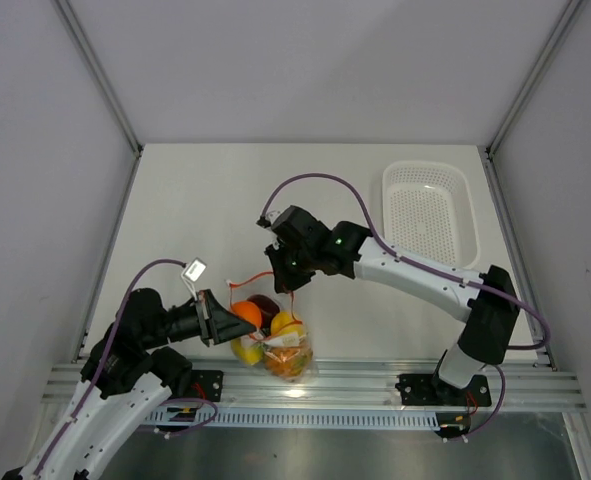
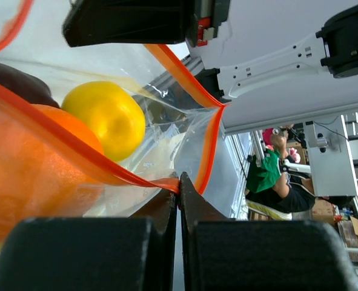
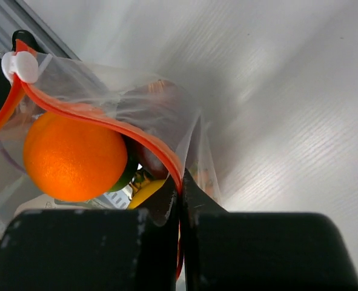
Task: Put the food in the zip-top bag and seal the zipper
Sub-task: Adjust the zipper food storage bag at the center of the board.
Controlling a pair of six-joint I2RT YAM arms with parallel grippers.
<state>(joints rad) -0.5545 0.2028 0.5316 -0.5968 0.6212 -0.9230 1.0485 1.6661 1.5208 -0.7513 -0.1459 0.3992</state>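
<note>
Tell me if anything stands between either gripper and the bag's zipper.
Nothing visible does. The left gripper and right gripper each have jaws shut directly on the zipper, at different points along the mouth of the zip-top bag. The orange sits behind the strip, inside.

The right gripper [image 3: 180, 183] pinches the red-orange zipper [image 3: 97, 115] of the clear bag [image 3: 76, 82]; 1 orange [image 3: 66, 159] and a dark fruit [image 3: 154, 100] sit inside.

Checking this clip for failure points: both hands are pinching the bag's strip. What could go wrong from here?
The orange sits right against the open zipper, so it may block sealing or roll out. The left hand and right hand each pinch only the zipper's thin edge, which could slip free.
</note>
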